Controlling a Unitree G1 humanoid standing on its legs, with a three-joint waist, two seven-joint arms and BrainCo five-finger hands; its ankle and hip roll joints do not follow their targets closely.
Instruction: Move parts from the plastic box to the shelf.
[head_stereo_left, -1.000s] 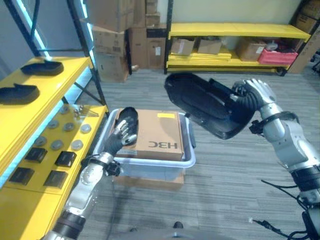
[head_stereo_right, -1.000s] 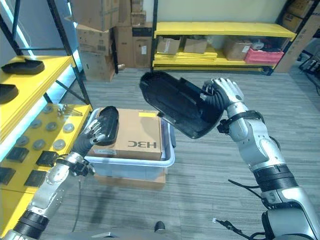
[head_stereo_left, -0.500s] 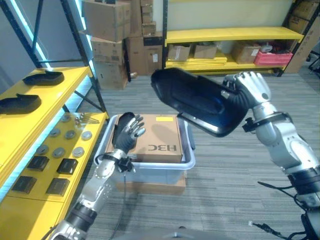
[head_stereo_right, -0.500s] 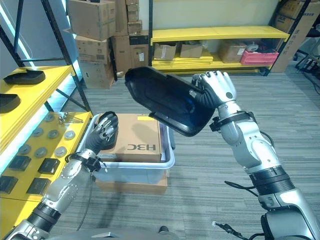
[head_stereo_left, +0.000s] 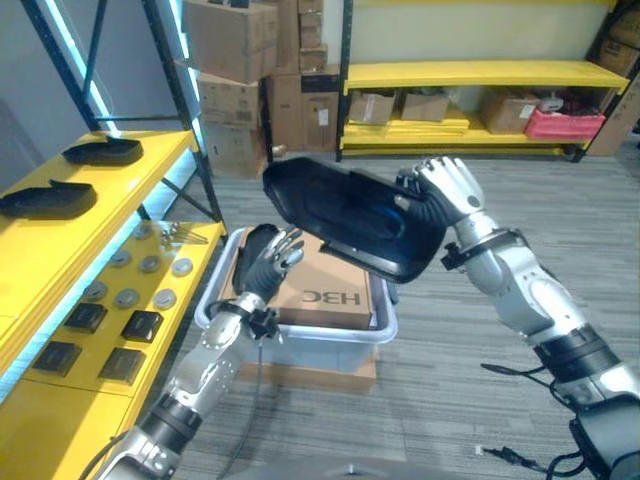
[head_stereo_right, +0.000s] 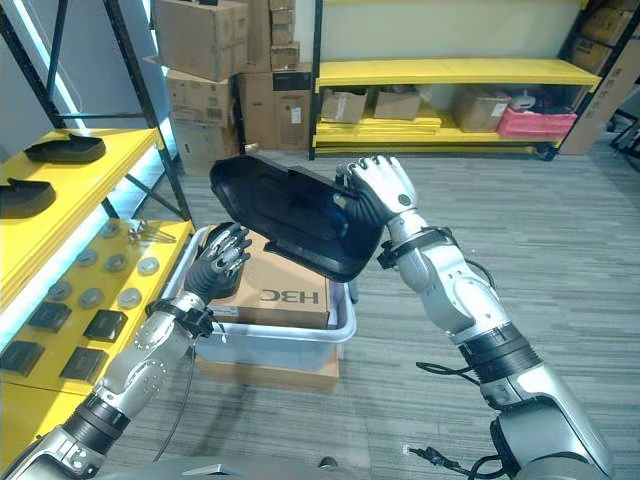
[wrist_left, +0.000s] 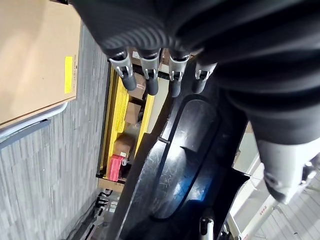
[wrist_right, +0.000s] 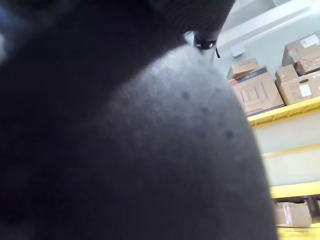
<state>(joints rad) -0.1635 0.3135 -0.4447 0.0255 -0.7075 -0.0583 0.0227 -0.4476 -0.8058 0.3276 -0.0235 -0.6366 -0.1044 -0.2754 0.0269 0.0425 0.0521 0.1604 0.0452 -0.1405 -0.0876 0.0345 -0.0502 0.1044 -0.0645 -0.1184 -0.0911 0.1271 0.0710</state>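
Observation:
My right hand (head_stereo_left: 452, 190) is shut on the rim of a large black moulded part (head_stereo_left: 350, 215), holding it tilted in the air above the plastic box (head_stereo_left: 300, 342). The part's dark surface sits close against the right wrist camera (wrist_right: 125, 150). A cardboard carton (head_stereo_left: 332, 292) lies inside the box. My left hand (head_stereo_left: 265, 262) hovers open over the box's left end, just below the part's left tip, not touching it. In the left wrist view its fingers (wrist_left: 150, 75) point at the part's hollow underside (wrist_left: 185, 165). The yellow shelf (head_stereo_left: 120, 205) stands at the left.
Two black parts (head_stereo_left: 103, 151) (head_stereo_left: 47, 200) lie on the shelf's upper level. Its lower level (head_stereo_left: 190, 290) carries grey discs (head_stereo_left: 125, 297) and black square pieces (head_stereo_left: 142, 325). Stacked cartons (head_stereo_left: 240, 90) and another yellow rack (head_stereo_left: 480, 75) stand behind, across grey floor.
My right hand has carried the black part leftward, over the box and toward my left hand. My left hand has lifted off the carton, fingers spread. The camera has shifted too.

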